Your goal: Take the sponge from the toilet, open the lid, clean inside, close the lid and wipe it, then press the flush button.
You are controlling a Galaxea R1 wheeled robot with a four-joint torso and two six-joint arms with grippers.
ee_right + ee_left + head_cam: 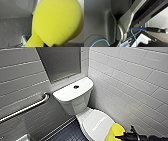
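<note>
Right hand: your right hand (120,135) comes in low from the right and looks closed on the sponge (114,131), pinching it at the narrow waist, with the yellow lobes standing out either side of the grip.
Left hand: you cannot tell whether it is open or closed; the left wrist view looks along the robot's own dark body and a blue cable (134,36).
Sponge position: it sits at the front right edge of the lid (96,122); whether it touches the lid or hangs just above it cannot be told from here.
Lid: down and closed over the bowl, smooth and white.
Toilet: the toilet (75,102) stands in the corner against the tiled wall (130,77), with the flush button (76,86) in the middle of the tank top, well apart from your hand.
How the sponge handles: judge it light, soft and springy. It will squash under a hard squeeze and bend when pressed on a surface.
Where to hold: the pinched waist, seen in the right wrist view below the big rounded lobe, looks like the surest place, since the lobes either side should keep it from slipping.
How the lid handles: probably light, stiff and slick, hinged at the back, so its front rim is the likely place to lift.
Nearby: a metal grab bar (27,107) runs along the left wall, clear of the toilet.
</note>
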